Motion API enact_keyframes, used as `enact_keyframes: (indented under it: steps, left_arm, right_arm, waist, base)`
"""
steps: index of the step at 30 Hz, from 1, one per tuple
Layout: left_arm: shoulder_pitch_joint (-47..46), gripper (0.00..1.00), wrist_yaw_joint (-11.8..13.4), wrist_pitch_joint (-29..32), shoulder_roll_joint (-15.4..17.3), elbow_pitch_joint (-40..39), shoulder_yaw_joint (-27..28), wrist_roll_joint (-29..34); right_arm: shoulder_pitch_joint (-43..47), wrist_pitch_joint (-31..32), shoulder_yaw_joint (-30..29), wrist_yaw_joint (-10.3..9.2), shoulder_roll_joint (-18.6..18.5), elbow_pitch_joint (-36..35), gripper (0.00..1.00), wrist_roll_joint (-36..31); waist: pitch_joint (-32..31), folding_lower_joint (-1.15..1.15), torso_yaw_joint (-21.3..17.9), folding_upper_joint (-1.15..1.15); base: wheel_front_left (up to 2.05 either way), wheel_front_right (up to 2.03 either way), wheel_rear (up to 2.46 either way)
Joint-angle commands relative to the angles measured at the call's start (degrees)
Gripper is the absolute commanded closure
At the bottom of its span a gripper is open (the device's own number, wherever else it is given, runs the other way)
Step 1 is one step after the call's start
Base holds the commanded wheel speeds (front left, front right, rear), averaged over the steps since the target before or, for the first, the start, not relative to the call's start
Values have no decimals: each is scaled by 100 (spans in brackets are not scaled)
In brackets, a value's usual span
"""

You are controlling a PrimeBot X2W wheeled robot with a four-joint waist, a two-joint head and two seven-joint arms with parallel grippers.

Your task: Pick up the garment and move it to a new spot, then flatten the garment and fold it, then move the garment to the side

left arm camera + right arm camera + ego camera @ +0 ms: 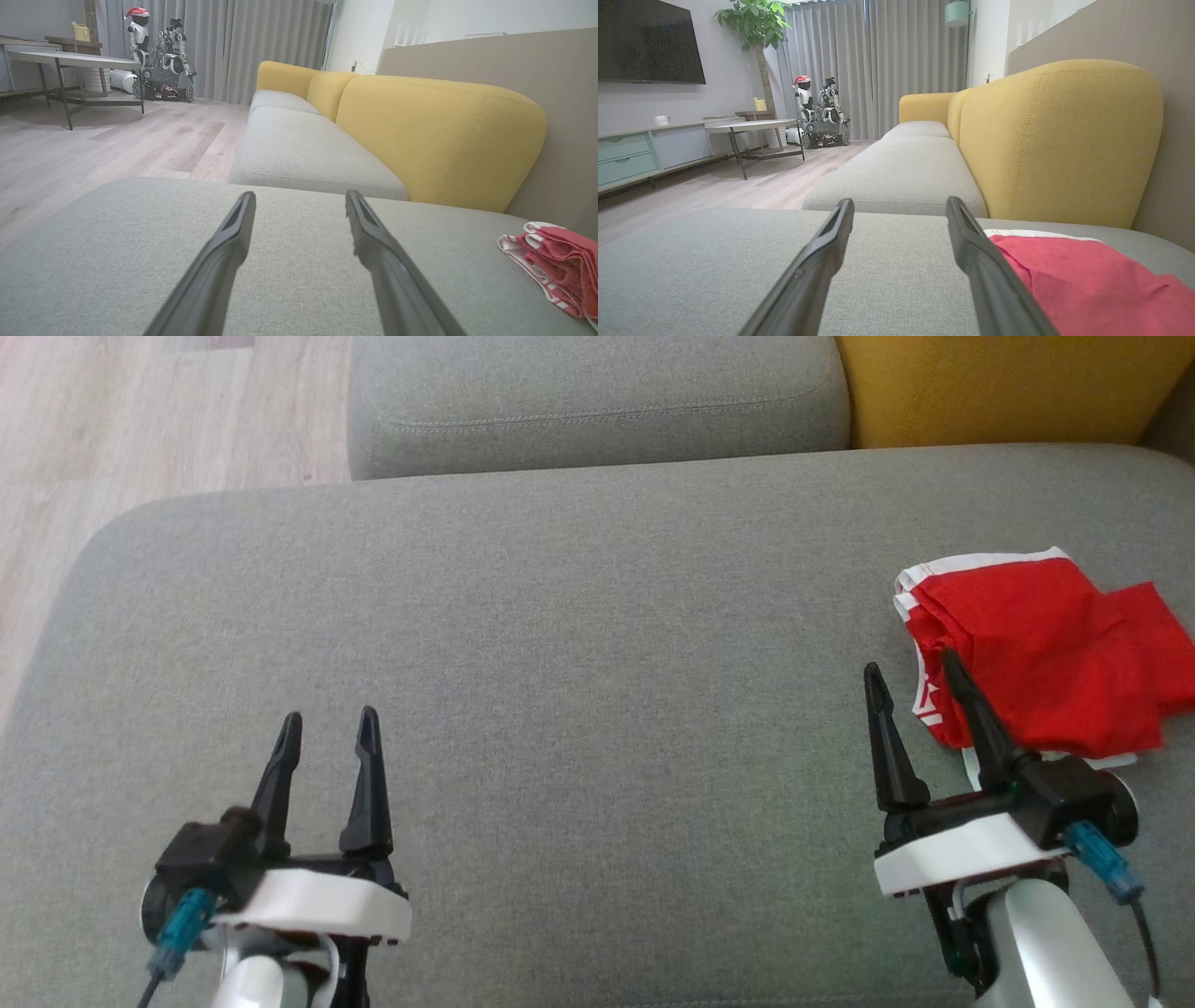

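A red garment point(1046, 653) with white trim lies folded at the right side of the grey sofa cushion point(579, 644). My right gripper point(915, 667) stands open beside its left edge, one finger overlapping the cloth in the head view, nothing between the fingers. In the right wrist view the garment point(1087, 284) spreads just right of my right gripper point(900, 205). My left gripper point(331, 719) is open and empty over the cushion's lower left. In the left wrist view, my left gripper point(301, 196) points across the cushion, with the garment point(556, 266) far to the right.
A second grey seat cushion point(597, 401) and a yellow backrest point(1008, 383) lie beyond. Wooden floor point(112, 439) runs along the left. A table point(70, 60), another robot point(159, 60) and a plant point(756, 28) stand across the room.
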Motion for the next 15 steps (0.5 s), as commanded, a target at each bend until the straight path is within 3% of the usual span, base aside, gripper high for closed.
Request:
enact_keyframes:
  steps: [1, 2, 3, 15]
  left_arm:
    - [-94, 0, -5, -69, 12, -245, 226, -66]
    - [-91, 0, 6, -69, 12, -267, 244, -106]
    - [8, 100, 3, 0, 0, -55, 21, -105]
    - [40, 100, -58, 126, 29, 263, 53, -708]
  right_arm:
    - [-36, -62, 151, -5, 17, -202, 0, 13]
    - [-40, -62, 156, -5, 17, -195, 0, 15]
    - [1, 1, 7, 0, 0, 2, 100, 1]
    - [87, 118, -29, 0, -29, 235, 100, 683]
  waist:
    - [-2, 0, 3, 0]
    - [-2, 0, 4, 0]
    - [-2, 0, 2, 0]
    - [-3, 0, 2, 0]
  base:
    - [0, 0, 0]
    - [0, 0, 0]
    - [0, 0, 0]
    - [0, 0, 0]
